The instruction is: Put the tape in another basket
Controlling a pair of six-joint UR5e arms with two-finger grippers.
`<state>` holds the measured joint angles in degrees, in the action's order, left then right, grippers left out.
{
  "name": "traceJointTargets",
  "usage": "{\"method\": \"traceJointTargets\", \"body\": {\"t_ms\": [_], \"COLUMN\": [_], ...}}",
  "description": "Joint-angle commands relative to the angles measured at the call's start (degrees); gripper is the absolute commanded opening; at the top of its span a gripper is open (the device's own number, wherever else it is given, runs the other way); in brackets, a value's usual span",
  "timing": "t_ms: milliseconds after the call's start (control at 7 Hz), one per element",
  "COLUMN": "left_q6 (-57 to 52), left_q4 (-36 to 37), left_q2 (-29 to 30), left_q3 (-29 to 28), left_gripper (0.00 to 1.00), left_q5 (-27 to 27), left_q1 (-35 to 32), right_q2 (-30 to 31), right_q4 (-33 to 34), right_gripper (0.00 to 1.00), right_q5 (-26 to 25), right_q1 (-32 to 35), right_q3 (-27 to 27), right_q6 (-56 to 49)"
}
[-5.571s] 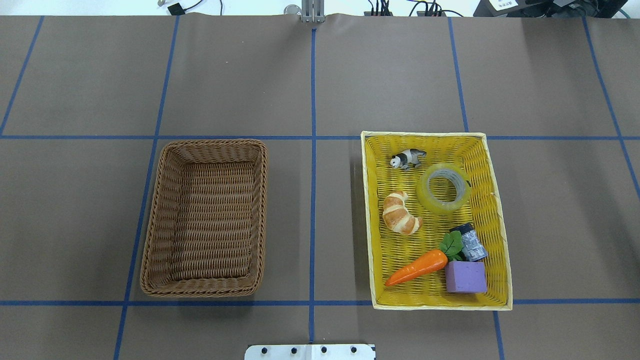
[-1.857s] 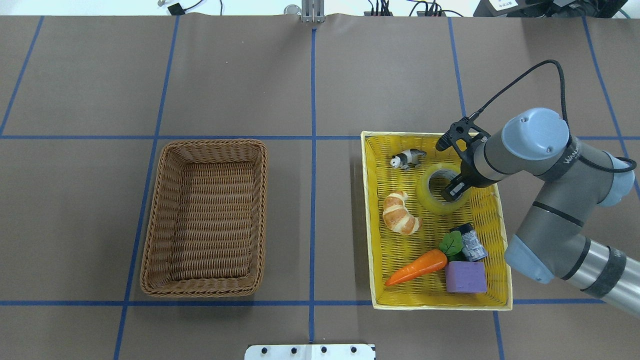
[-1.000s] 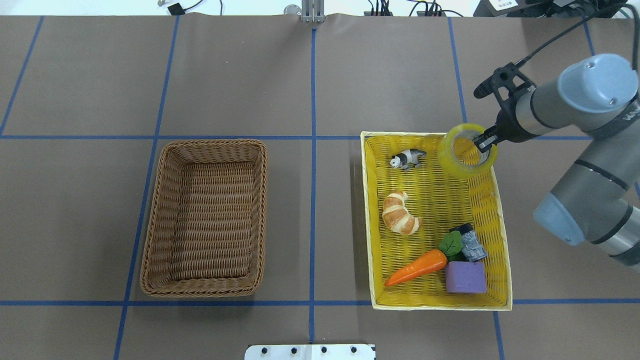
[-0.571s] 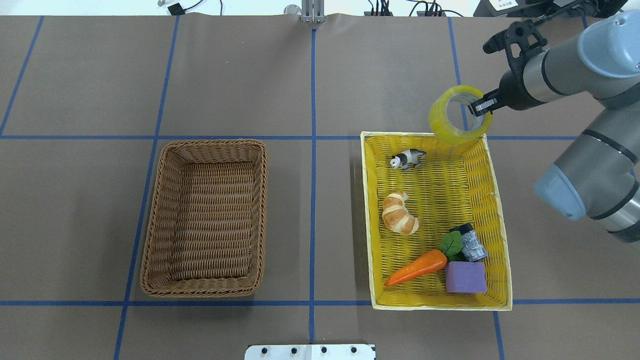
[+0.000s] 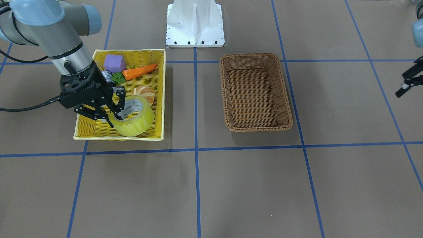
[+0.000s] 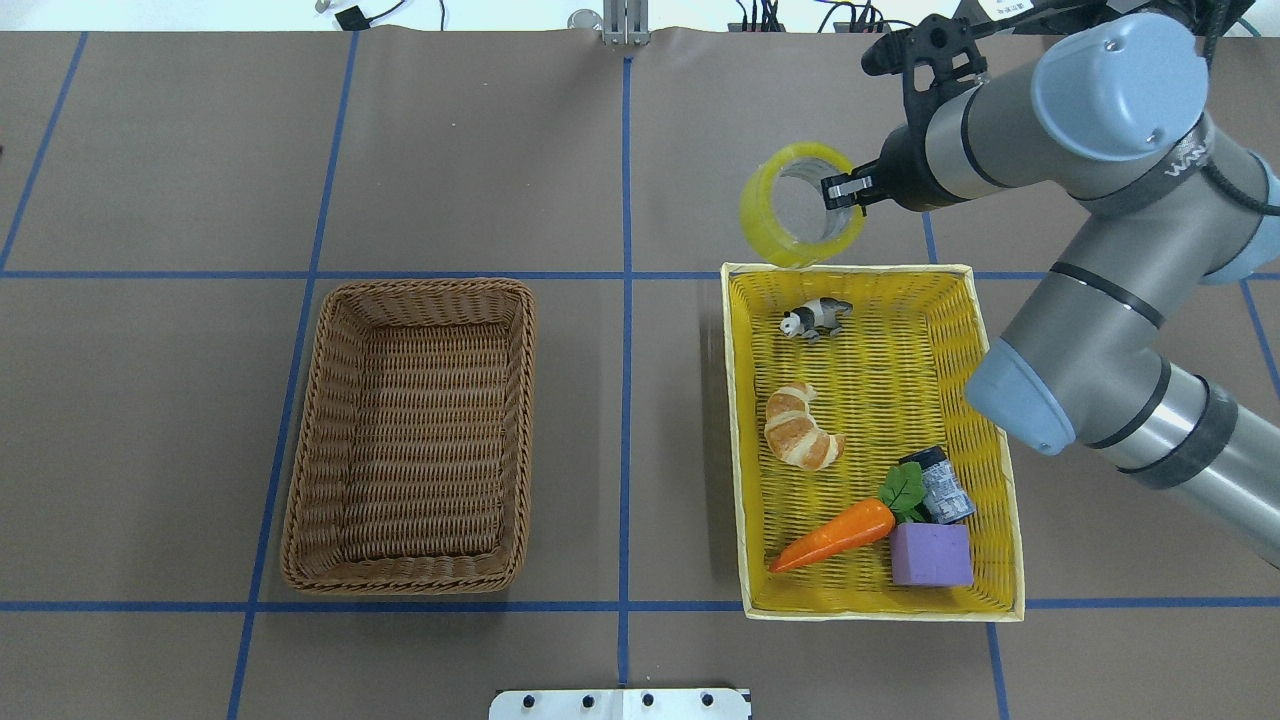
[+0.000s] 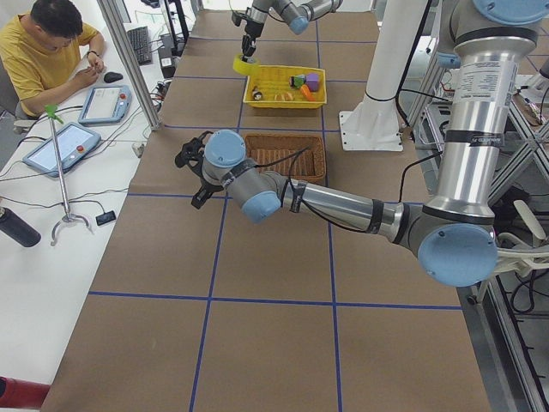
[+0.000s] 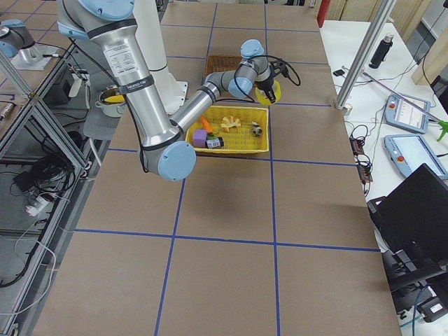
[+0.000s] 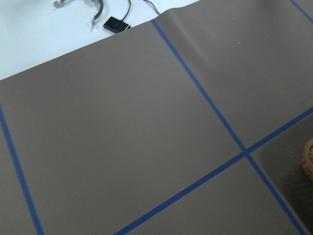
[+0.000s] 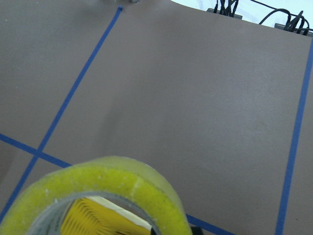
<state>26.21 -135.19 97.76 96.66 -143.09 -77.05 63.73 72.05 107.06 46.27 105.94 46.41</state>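
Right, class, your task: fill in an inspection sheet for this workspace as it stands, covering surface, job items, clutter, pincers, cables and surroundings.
Surface: brown table cover with blue grid lines.
Job's things: tape in the air near the yellow tray's far rim; brown basket empty.
Clutter: panda, croissant, carrot, purple block, small dark roll, all in the yellow tray.
Pincers: right pincer shut on tape; left pincer over bare table, state unclear.
Cables: black cable at the right wrist.
Surroundings: seated operator, tablets on a side bench.

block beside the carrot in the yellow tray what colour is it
The block is purple, clearest in the overhead view.
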Motion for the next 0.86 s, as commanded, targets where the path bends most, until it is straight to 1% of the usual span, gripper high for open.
{"method": "traceJointTargets", "body": {"t_ms": [0,143,286,429,571,714], "left_q6": [28.0,37.2,44.2,50.9,52.6,52.8], "left_q4": [-14.9,-18.1,-22.1,-24.7,-24.8,-25.1], "left_q2": [7.0,10.4,12.3,14.5,15.9,16.9], "left_q3": [0.0,0.1,0.5,2.2,3.0,2.9], "left_gripper": [0.99,0.99,0.99,0.99,0.99,0.99], "left_q5": [0.6,2.5,8.0,16.6,22.9,27.5], "left_q1": [9.7,11.8,16.4,23.2,28.7,32.3], "right_q2": [-4.4,-6.3,-6.5,-6.6,-7.4,-8.1], "right_q4": [-0.1,-1.3,-9.2,-13.9,-14.0,-14.0], "right_gripper": [0.00,0.00,0.00,0.00,0.00,0.00], "right_q5": [-5.4,-8.9,-15.1,-20.2,-21.0,-22.1], "right_q1": [-3.8,-6.2,-9.8,-12.8,-14.2,-15.1], "right_q3": [0.1,0.3,-0.4,-0.5,-0.3,-0.4], "right_q6": [5.6,9.1,14.2,16.0,16.5,16.6]}}
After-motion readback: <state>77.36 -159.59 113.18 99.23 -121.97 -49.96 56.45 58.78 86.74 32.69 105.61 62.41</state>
